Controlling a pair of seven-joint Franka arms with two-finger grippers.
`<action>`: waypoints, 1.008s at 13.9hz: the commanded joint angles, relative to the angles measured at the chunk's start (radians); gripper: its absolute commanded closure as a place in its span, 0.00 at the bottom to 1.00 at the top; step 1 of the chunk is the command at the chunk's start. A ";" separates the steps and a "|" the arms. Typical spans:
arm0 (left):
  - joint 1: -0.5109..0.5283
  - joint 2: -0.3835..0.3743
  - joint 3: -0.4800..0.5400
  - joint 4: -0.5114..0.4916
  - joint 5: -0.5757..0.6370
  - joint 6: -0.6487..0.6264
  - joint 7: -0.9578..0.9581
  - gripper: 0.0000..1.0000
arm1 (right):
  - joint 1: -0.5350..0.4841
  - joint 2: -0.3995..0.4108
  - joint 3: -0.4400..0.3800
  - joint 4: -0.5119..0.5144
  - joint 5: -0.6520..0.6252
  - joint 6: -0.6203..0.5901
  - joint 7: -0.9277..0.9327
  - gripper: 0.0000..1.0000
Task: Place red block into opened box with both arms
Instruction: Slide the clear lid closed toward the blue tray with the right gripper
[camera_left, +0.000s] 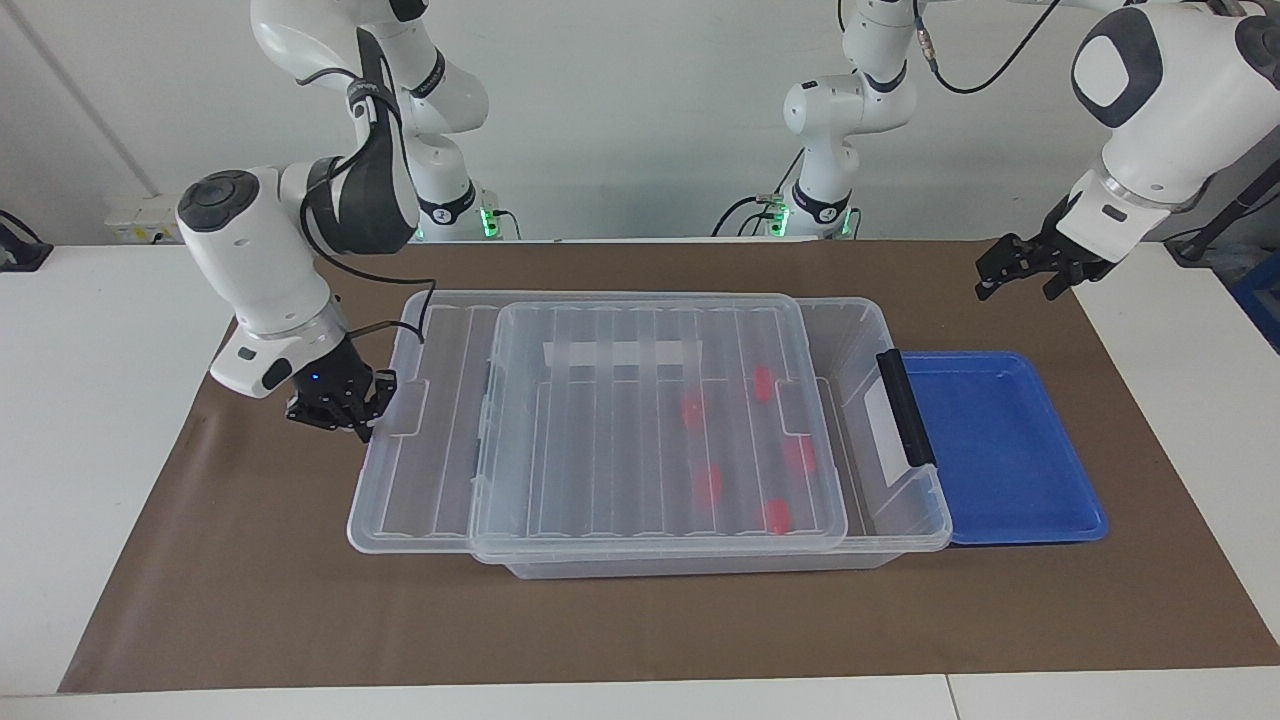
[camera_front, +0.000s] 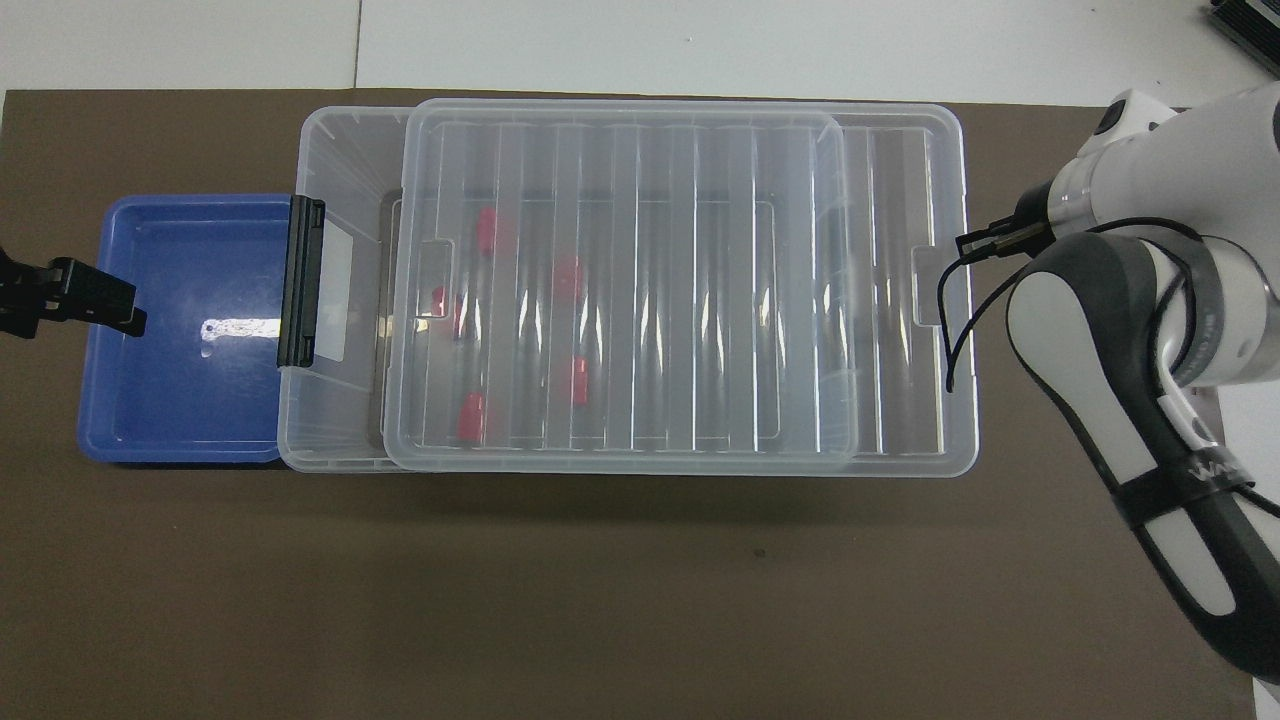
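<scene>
The clear box (camera_left: 900, 520) (camera_front: 340, 150) lies along the middle of the mat, its black handle toward the left arm's end. Its ribbed lid (camera_left: 620, 420) (camera_front: 650, 280) rests on top and covers most of the opening. Several red blocks show through the lid, among them one red block (camera_left: 693, 408) (camera_front: 568, 275) and another (camera_left: 775, 515) (camera_front: 470, 415). My right gripper (camera_left: 355, 420) is shut and low, against the lid's end tab. My left gripper (camera_left: 1018, 290) (camera_front: 125, 310) hangs open and empty over the blue tray's outer edge.
A blue tray (camera_left: 1000, 440) (camera_front: 180, 380) butts against the box's handle end. A brown mat (camera_left: 640, 620) covers the table. The right arm's forearm (camera_front: 1130, 420) reaches over the mat beside the lid's end.
</scene>
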 joint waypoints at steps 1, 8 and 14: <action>-0.018 0.015 0.012 0.034 -0.005 -0.031 -0.010 0.00 | 0.032 -0.001 0.002 -0.013 0.026 0.025 0.057 1.00; -0.018 0.012 0.010 0.034 -0.005 -0.031 -0.010 0.00 | 0.103 -0.006 0.004 -0.024 0.077 0.026 0.152 1.00; -0.018 0.010 -0.004 0.034 -0.005 -0.025 -0.010 0.00 | 0.103 -0.006 0.002 -0.022 0.106 0.029 0.151 1.00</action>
